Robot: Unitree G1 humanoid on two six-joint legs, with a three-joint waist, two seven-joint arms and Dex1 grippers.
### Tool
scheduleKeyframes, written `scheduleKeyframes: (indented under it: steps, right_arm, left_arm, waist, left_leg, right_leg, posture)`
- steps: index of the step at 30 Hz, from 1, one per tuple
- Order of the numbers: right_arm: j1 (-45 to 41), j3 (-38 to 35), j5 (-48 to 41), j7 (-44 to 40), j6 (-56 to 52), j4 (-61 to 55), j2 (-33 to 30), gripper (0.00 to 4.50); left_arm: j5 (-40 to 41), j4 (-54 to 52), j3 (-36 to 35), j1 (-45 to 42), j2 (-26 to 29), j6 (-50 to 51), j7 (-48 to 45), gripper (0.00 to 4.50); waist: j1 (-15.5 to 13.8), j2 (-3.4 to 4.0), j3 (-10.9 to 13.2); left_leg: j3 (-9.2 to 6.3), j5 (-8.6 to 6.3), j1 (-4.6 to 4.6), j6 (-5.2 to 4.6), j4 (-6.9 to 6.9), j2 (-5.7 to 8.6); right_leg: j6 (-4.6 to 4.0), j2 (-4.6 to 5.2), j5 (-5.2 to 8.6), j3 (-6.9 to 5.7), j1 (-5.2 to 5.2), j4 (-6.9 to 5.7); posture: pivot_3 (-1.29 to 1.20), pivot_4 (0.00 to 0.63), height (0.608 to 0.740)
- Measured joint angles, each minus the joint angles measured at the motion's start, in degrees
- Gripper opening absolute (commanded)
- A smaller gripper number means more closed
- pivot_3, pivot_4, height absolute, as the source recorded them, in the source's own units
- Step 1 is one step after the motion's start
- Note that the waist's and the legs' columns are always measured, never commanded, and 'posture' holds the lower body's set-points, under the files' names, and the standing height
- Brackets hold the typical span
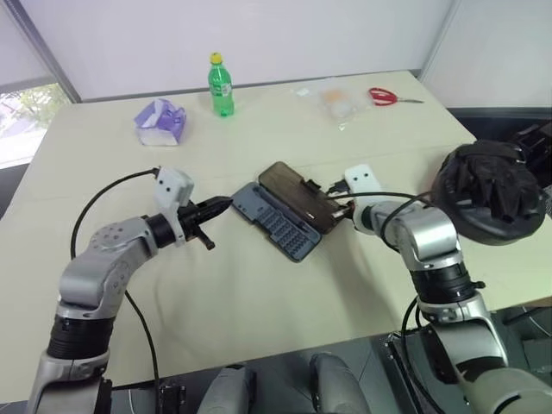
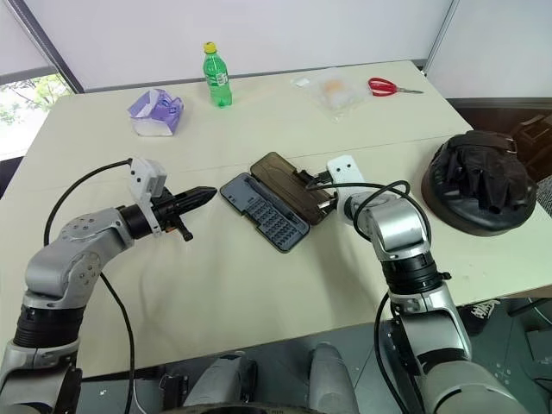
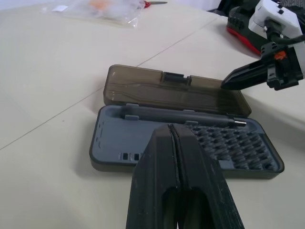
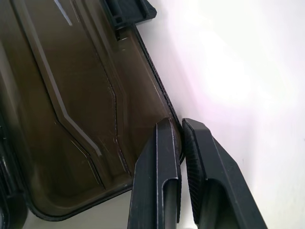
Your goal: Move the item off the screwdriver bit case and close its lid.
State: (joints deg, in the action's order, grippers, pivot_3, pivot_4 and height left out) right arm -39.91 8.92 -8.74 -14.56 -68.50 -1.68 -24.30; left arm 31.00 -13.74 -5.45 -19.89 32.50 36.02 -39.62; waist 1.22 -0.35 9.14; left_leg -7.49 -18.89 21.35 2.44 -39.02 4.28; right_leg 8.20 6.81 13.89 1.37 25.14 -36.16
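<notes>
The item (image 2: 477, 183), a lumpy black fabric mound on a round dish-like base, is seen set aside at the right edge of the tabletop (image 2: 259, 285), well apart from the screwdriver bit case (image 2: 263, 211). The first step is therefore judged done, and the closing of the lid (image 2: 289, 184) is in hand.

The case lies open near the tabletop's middle, its long axis running diagonally from near-right to far-left, with the smoky lid folded flat on the far-right side of the tray and its latch edge turned away from the tray.

The right gripper (image 4: 180, 131) is placed at the lid's outer rim, jaws pressed nearly together on that thin edge. The left gripper (image 3: 175, 138), jaws pressed together and empty, is held level just beside the tray's left end.

Next, the rim would need to be lifted and swung over the tray until latched.
</notes>
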Motion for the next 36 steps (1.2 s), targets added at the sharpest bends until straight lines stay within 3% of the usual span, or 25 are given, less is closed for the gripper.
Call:
scheduleKeyframes:
  steps: [10,23,36]
  right_arm:
    - [-4.4,12.4,5.9,-18.4,21.9,8.8,-8.0,0.04]
    - [-10.4,19.5,13.5,-45.0,50.3,20.9,-12.9,0.04]
    - [-10.2,19.4,17.0,-51.3,63.2,21.7,-12.1,0.04]
  left_arm:
    - [0.0,0.0,0.0,-0.1,-0.1,-0.4,0.6,0.00]
    - [-0.4,0.0,0.0,-0.5,-0.6,-1.3,0.8,0.00]
    - [-0.4,0.0,-0.1,-0.1,-0.7,-1.6,1.3,0.00]
  waist:
    - [0.0,0.00,0.0]
    - [-0.1,-0.01,0.0]
    - [-0.2,0.00,0.0]
  left_leg:
    - [0.03,0.00,0.04,0.00,0.04,0.00]
    - [0.03,0.00,0.09,0.00,0.10,0.00]
    - [0.02,0.00,0.09,0.01,0.08,0.01]
  right_leg:
    - [0.00,0.00,0.00,-0.01,0.06,0.04]
    - [0.00,0.02,0.00,-0.02,0.11,0.09]
    - [0.00,0.03,0.00,-0.02,0.11,0.09]
  posture:
    - [0.00,0.150,0.740]
    - [0.00,0.150,0.740]
    - [0.00,0.150,0.740]
